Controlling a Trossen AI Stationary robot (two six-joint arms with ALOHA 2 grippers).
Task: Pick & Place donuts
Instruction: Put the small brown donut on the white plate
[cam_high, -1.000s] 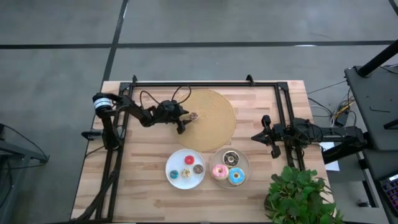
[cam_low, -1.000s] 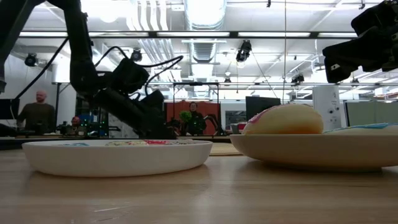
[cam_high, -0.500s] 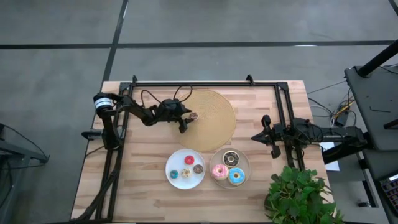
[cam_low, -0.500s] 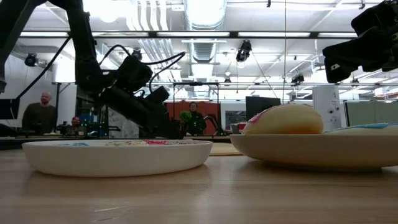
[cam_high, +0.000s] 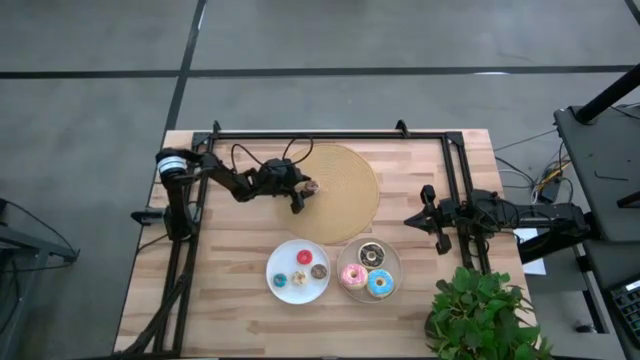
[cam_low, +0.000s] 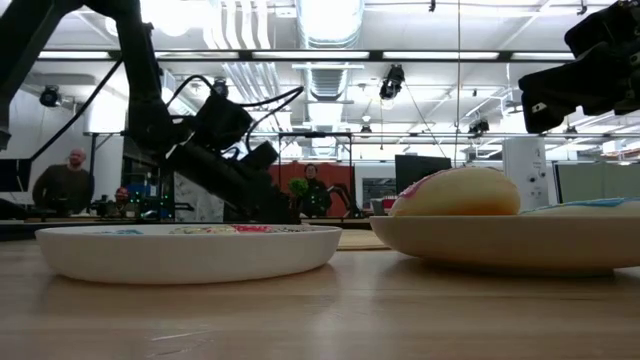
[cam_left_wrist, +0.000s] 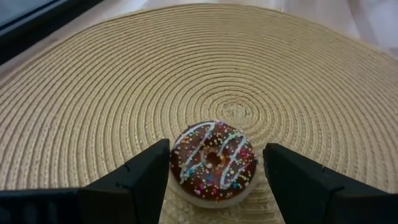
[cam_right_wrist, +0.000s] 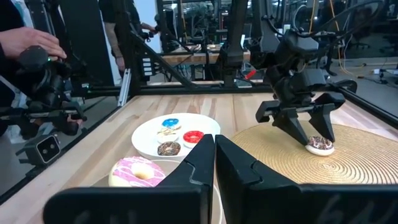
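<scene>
Bright, even overhead light from glaring ceiling fixtures (cam_low: 325, 18) at twelve o'clock leaves the surface (cam_high: 230, 250) softly shadowed, while the near plates (cam_low: 190, 252) blur and the backlit arms read as silhouettes.

Woven round mat (cam_high: 340, 190), one white plate, one beige plate, potted plant (cam_high: 480, 312).

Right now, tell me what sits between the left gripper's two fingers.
A small chocolate donut with white drizzle and sprinkles lies on the woven mat between the open left gripper's fingers, clearest in the left wrist view.
</scene>
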